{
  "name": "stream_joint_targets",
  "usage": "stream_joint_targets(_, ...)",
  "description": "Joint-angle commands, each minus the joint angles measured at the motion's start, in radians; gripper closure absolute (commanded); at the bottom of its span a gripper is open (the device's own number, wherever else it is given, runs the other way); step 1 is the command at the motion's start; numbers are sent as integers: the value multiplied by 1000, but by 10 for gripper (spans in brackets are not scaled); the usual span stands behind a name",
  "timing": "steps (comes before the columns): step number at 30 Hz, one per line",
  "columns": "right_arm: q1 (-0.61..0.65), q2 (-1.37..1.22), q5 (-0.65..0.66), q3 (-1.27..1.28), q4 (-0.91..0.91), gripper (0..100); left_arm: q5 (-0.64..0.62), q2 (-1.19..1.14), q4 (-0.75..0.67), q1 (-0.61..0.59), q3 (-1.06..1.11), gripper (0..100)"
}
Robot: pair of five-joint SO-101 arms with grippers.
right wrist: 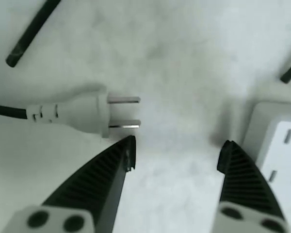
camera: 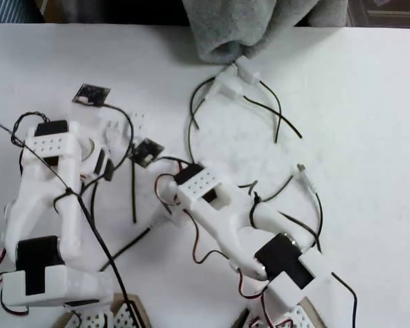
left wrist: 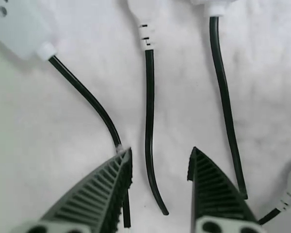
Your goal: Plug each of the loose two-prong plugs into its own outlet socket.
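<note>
1. The white plug [right wrist: 82, 114] lies on the table [right wrist: 184, 43], its prongs pointing at the outlet socket [right wrist: 281, 145] nearby, not yet in.
2. The right gripper [right wrist: 178, 151] is just beside the prongs, its fingers [right wrist: 111, 170] spread and holding nothing. The left gripper [left wrist: 160, 162] is spread and empty too.
3. Next job, I think: grab the plug.

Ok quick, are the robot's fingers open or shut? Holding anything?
Left gripper: open, holding nothing.
Right gripper: open, holding nothing; a plug lies beside one finger.

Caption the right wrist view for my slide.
Open right gripper between a loose two-prong plug and an outlet socket.
</note>
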State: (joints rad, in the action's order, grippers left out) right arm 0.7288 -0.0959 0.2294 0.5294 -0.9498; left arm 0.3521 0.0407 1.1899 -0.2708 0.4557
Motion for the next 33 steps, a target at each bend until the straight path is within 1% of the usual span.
stream_joint_targets(1,-8,19,-2,-38,-36,722,-5,39,9,-12,-6,800)
stream_joint_targets(6,2,107,-5,-60,-50,722,-11,45,9,-18,-12,801)
stream_joint_targets(9,48,143,-5,-55,-47,722,-12,45,0,-56,-15,801)
stream_joint_targets(14,130,122,-5,-58,-28,722,-12,45,8,-94,-46,801)
stream_joint_targets(19,119,39,-5,-60,18,722,-12,45,8,-94,-46,801)
stream_joint_targets(23,96,-36,-5,-60,19,722,-12,45,6,-94,-46,801)
stream_joint_targets(28,84,-54,-5,-84,-53,722,-12,45,5,-97,-44,801)
stream_joint_targets(33,84,-58,2,-80,-139,722,-12,42,2,-128,-51,801)
